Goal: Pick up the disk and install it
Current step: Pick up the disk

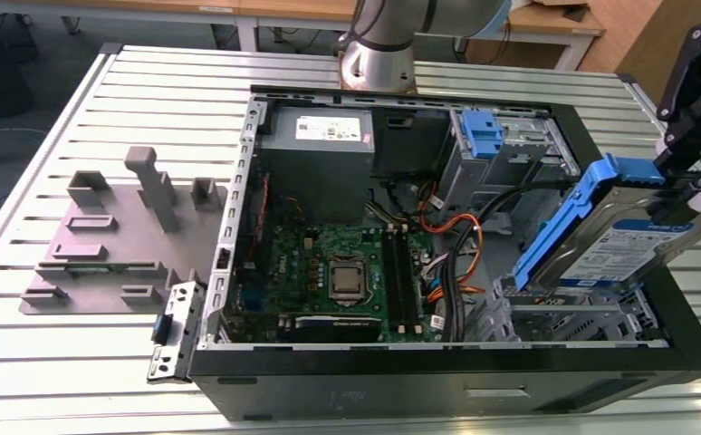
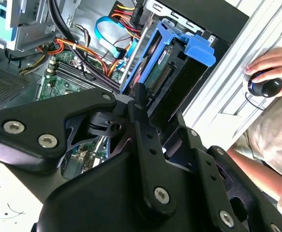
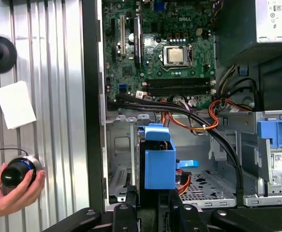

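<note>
So in the exterior view the black gripper (image 1: pixel 686 208) has its jaws clamped on the disk (image 1: pixel 622 249), a flat silver metal slab with a white and blue label and a glossy blue plastic rail down its long edge. It hangs tilted, one end up, right over the bare-metal drive cage (image 1: pixel 580 317) in the corner of the open computer case (image 1: pixel 447 390) on the exterior view's right. Can't tell if the low end touches the cage. The case lies on a ribbed aluminium table (image 1: pixel 61 362), with a green motherboard (image 1: pixel 326 272) in the middle, a boxy grey power supply (image 1: pixel 321 131) at the far end and a blue bracket (image 1: pixel 481 136) near it. A matte grey blocky fixture (image 1: pixel 109 245) sits on the table on the exterior view's left. In the second wrist view the gripper's black bolted links run up to the disk (image 2: pixel 191 48), whose blue rail ends in a chunky tab, and a hand (image 2: pixel 276 63) cups a round black knob (image 2: pixel 265 88). In the first wrist view the disk (image 3: pixel 160 164) is end-on, a smooth blue block above the cage's perforated sheet metal, with orange and black cables (image 3: pixel 213 126) looping nearby.
</note>
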You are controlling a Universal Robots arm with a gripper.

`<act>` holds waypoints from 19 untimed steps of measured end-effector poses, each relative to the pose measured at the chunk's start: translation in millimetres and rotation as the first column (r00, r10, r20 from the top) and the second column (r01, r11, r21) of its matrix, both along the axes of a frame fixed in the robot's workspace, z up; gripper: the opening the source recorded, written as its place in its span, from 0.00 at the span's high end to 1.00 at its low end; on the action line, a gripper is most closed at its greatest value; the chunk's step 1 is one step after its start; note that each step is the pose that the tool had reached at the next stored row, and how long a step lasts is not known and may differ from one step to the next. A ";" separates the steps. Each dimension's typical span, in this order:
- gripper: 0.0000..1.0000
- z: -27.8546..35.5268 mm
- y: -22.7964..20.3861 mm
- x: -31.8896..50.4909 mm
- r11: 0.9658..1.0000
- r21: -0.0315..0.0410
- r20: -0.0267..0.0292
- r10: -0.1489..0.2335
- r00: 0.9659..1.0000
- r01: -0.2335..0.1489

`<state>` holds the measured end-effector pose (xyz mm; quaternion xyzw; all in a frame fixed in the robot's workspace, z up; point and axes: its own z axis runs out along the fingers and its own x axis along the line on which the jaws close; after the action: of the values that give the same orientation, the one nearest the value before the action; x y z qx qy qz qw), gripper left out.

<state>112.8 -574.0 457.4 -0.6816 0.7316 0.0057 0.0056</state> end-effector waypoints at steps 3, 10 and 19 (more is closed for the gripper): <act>0.65 -0.3 0.0 -0.3 1.000 0.000 0.000 0.000 1.000 0.000; 0.65 -0.7 0.1 -0.4 1.000 0.000 -0.012 0.000 1.000 0.000; 0.65 -4.2 0.0 -0.4 1.000 0.000 -0.013 0.000 1.000 0.000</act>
<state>112.5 -573.9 453.1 -0.6816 0.7317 0.0099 0.0010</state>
